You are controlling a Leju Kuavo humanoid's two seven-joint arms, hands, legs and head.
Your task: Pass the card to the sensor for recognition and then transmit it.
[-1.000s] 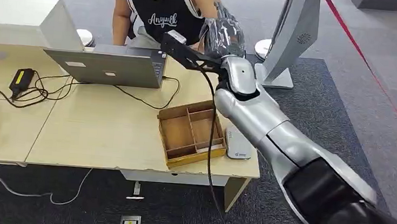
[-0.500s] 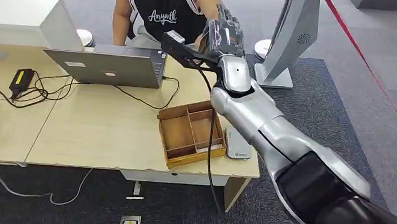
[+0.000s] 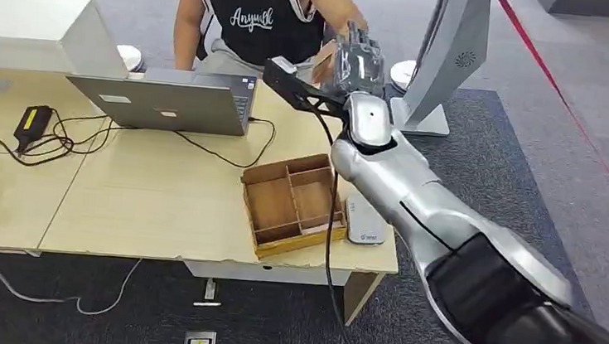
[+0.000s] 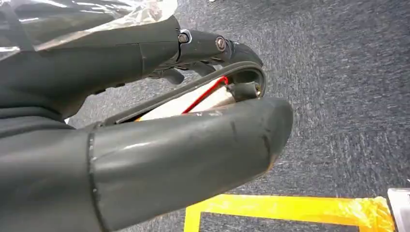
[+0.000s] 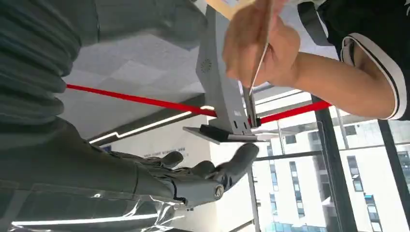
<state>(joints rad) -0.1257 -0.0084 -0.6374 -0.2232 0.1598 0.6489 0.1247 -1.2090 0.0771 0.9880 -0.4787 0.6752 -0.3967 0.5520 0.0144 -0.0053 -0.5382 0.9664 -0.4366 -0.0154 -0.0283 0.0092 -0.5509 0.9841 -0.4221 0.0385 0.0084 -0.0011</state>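
My right hand is stretched out past the table's far edge toward a seated person. In the right wrist view its fingers are spread apart with nothing between them. The person's hand pinches the thin card, seen edge-on, a little apart from my fingers. The white card sensor lies on the table beside a wooden tray. My left hand hangs over the dark carpet, fingers curled in toward the thumb and holding nothing.
An open laptop and tangled cables sit on the table's left half. A grey stand rises just right of my right hand. A red barrier line crosses the carpet on the right.
My right hand has shifted slightly right and back toward me. The person's hand has reached in to meet it and now holds the card.
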